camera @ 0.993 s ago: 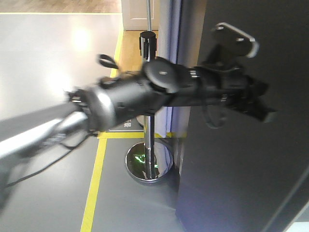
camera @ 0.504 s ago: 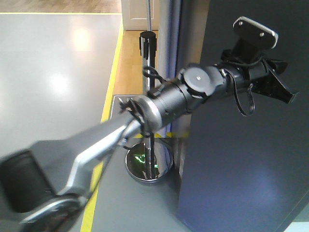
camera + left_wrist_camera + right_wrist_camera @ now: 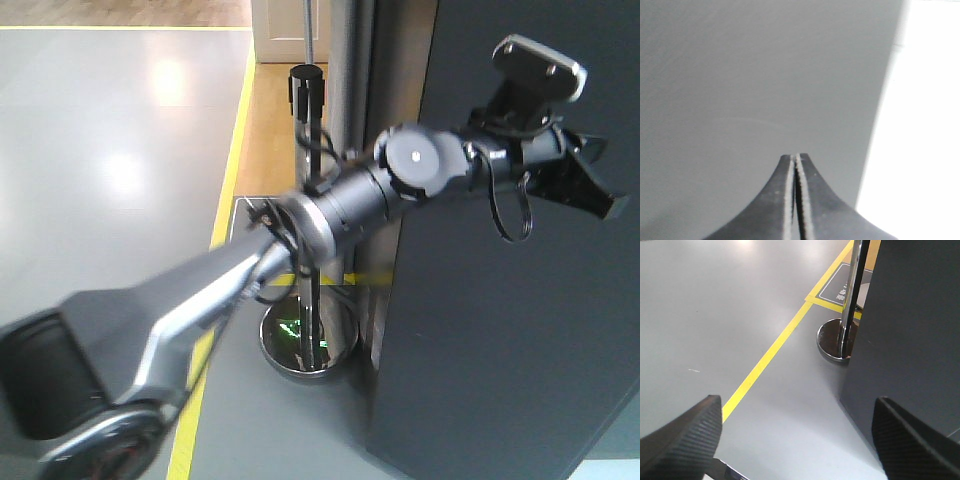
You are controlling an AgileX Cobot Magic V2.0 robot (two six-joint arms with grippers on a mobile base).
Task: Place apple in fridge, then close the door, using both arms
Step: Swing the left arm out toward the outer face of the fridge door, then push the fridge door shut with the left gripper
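- Door (image 3: pixel 480 350) is standing at the right of the scene, showing its dark grey outside.
- Left gripper (image 3: pixel 598 195) is pointing at the upper part of that panel, fingers (image 3: pixel 780 200) pressing together on nothing.
- Right gripper (image 3: pixel 797 401) is hanging over the grey floor (image 3: pixel 715 315), fingers (image 3: pixel 692 432) wide apart, with a chrome stanchion (image 3: pixel 850 295) farther off.

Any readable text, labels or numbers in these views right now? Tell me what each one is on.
Nothing can be read outright.
On the floor sign beside the stanchion: white characters, too blurred and partly cut off to read.
On the door: no label or brand shows on its dark outer face.
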